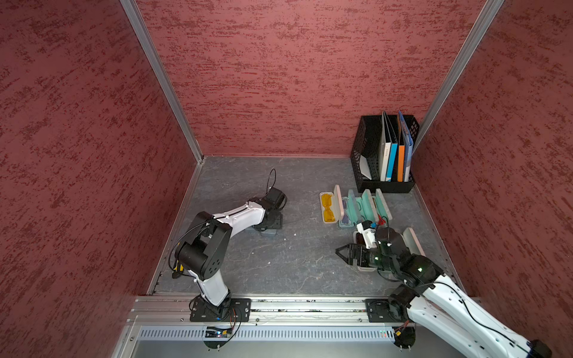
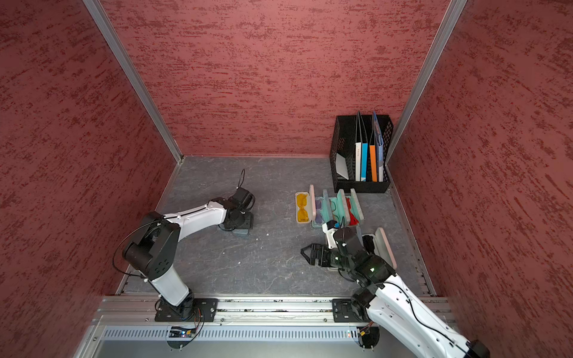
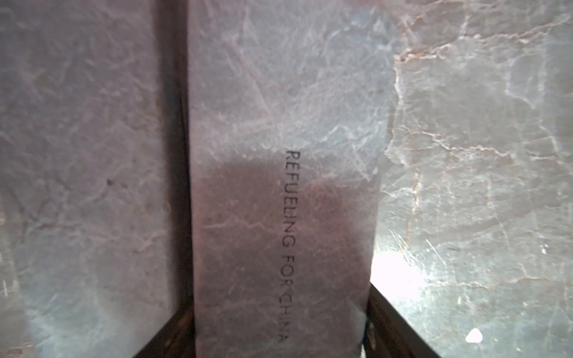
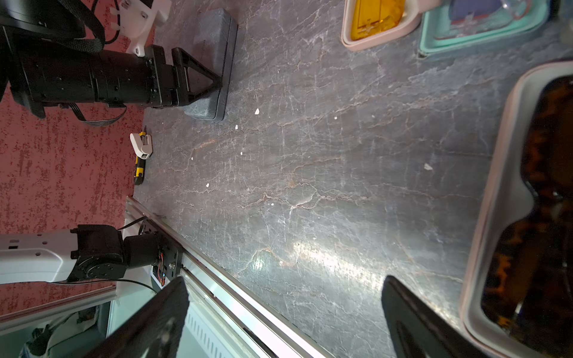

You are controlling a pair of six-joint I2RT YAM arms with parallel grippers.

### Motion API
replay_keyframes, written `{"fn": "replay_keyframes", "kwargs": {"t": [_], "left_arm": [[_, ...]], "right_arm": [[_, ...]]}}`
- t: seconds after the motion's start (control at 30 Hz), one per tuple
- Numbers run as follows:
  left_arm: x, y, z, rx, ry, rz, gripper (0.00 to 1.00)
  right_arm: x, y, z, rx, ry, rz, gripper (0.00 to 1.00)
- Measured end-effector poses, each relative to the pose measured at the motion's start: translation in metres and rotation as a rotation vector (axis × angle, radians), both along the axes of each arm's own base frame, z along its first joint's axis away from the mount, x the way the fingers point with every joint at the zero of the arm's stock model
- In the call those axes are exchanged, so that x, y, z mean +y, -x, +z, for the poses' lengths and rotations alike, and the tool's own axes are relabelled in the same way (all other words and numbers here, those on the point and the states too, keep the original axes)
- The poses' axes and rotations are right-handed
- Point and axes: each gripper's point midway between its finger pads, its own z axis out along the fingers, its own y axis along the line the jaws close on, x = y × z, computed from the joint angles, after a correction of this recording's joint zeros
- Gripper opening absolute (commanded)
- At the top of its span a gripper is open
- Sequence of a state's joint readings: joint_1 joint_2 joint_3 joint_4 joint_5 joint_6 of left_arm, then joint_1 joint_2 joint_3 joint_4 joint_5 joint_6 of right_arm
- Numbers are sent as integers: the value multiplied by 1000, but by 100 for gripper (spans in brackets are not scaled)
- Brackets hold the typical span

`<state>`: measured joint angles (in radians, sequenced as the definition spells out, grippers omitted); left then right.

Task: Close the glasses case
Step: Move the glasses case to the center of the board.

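Right gripper point(image 1: 341, 254), spread empty, faces away from the open pink case point(image 1: 414, 245) behind it; I cannot tell if my left gripper point(image 4: 217, 85) grips.

Place: I'm looking into a robot lab test cell.
Walls: red textured panels point(image 1: 77, 139) are boxing in three sides, aluminium posts point(image 1: 162, 80) joining them.
Floor: a grey marbled tabletop point(image 1: 279, 263) is filling lower centre.
Mounting: arm bases point(image 1: 242, 310) are sitting bolted on a metal rail point(image 1: 294, 305) along the bottom edge.
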<state>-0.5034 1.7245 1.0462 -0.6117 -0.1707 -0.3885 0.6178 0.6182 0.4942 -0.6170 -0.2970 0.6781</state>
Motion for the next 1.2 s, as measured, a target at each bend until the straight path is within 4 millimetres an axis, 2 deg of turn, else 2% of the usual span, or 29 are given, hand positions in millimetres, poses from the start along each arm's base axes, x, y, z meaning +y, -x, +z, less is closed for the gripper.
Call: {"fn": "replay_keyframes", "kwargs": {"t": [0.07, 0.23, 0.53, 0.7, 0.8, 0.9, 1.07, 1.2], "left_arm": [[3, 1, -3, 6, -17, 1, 90], [1, 6, 3, 1, -23, -5, 96], [-12, 10, 56, -114, 67, -11, 97], [-28, 19, 86, -171, 147, -39, 97], [-52, 34, 106, -208, 228, -95, 97], [-83, 55, 109, -202, 316, -168, 96], [-135, 91, 84, -108, 432, -258, 94], [-180, 108, 63, -28, 523, -303, 92]], "right_arm": [[0, 0, 0, -1, -1, 0, 97], [0, 0, 2, -8, -5, 0, 97], [-3, 2, 1, -4, 4, -5, 98], [-14, 1, 2, 4, 52, -50, 99], [-25, -5, 3, 9, 88, -102, 98], [-38, -12, 2, 25, 138, -166, 98], [-57, -22, 7, 23, 199, -257, 98], [-69, -26, 15, 5, 234, -320, 98]]}}
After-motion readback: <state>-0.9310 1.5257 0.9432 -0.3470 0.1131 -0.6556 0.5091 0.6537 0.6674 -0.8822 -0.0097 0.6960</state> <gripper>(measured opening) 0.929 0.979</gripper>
